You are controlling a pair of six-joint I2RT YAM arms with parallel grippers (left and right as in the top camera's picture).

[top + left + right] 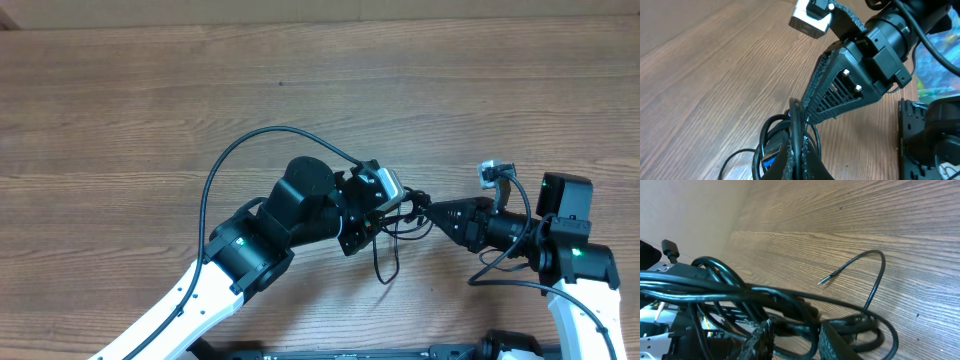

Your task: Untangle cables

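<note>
Black cables [740, 287], gripped by left tool [799, 150] and right tool [428, 206]; wooden table [150, 100]

Table [300, 80] far half free; cables [398, 225] clump front-ctr.

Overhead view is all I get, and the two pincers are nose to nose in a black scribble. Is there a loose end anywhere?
Observer: Yes. The right wrist view shows one thin cable end arcing away from the bundle over the table, its tip apart from the other cables.
Operator: Is the scribble inside the right pincer?
Observer: Cables run between the fingers of the right pincer. I cannot tell whether it is squeezing them.
Operator: Can you see a plug?
Observer: A small black plug sticks up at the left edge of the right wrist view, above the bundle.
</note>
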